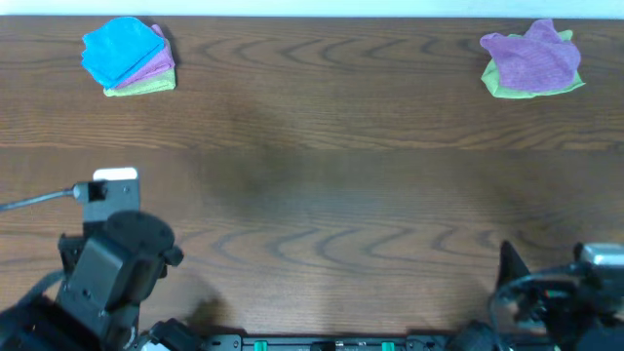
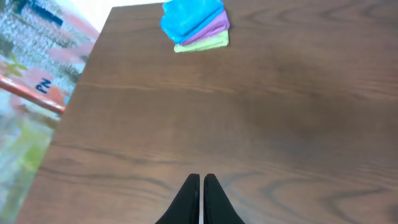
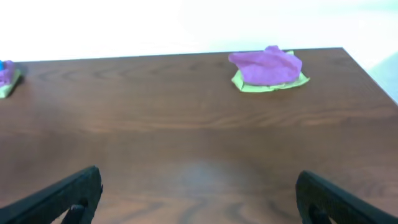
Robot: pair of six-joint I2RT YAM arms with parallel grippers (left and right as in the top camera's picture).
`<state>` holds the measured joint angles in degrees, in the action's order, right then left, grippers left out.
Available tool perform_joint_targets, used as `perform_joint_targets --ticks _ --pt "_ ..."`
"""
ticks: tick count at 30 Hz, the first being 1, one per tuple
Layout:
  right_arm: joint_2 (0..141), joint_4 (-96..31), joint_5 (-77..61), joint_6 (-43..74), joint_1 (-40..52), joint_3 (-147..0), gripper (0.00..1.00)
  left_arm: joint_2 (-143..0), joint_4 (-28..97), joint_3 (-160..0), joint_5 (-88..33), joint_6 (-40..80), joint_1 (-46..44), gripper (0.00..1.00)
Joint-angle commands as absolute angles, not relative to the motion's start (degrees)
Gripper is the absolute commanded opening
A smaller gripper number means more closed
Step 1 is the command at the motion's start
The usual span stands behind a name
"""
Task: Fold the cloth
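The bright sky-blue microfibre cloth [image 1: 122, 49] lies at the far left corner of the dark wooden table [image 1: 322, 195], on top of a small stack. It looks doubled over into a compact, slightly uneven packet rather than spread flat. Directly beneath it a purple cloth [image 1: 158, 64] peeks out on the right side, and a lime-green cloth [image 1: 146, 86] forms the bottom layer. Well apart, at the far right corner, a crumpled purple cloth [image 1: 531, 57] rests on another lime-green cloth [image 1: 507, 90]. The middle of the table carries nothing.

Judging by how things lie, the folding seems finished, with the blue cloth set on the left stack. Neither gripper touches any cloth. If anything remains, it would be squaring up the packet's edges. That would call for the left arm to reach forward across the table to the stack.

The left arm is raised high at the near left edge, its camera looking up the table toward the stack. The left gripper [image 2: 201, 178] has its fingers pressed together on nothing. The right arm sits at the near right edge, aimed toward the right pile. The right gripper [image 3: 199, 177] is spread wide and empty.
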<state>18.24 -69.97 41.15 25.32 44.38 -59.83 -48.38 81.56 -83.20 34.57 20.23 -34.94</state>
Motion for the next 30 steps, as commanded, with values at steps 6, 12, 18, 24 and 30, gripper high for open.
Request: perform_joint_targets --ticks 6,12,18,24,30 --pt "17.96 -64.27 39.97 27.4 44.97 -51.94 0.99 -45.47 78.56 -79.22 33.3 21.47 -34.79 0.95" --pt "17.96 -65.17 40.03 27.4 44.97 -50.13 0.99 -45.47 77.43 -79.22 33.19 21.47 -34.79 0.95" --pt "17.93 -65.78 40.03 27.4 44.97 -50.13 0.99 -45.47 77.82 -79.22 31.24 21.45 -34.79 0.95" --pt "17.96 -65.8 40.03 27.4 44.97 -50.13 0.99 -45.47 77.82 -79.22 31.24 21.45 -34.79 0.95" --pt "17.96 -65.8 40.03 27.4 44.97 -50.13 0.99 -45.47 79.0 -79.22 28.84 21.45 -34.79 0.95"
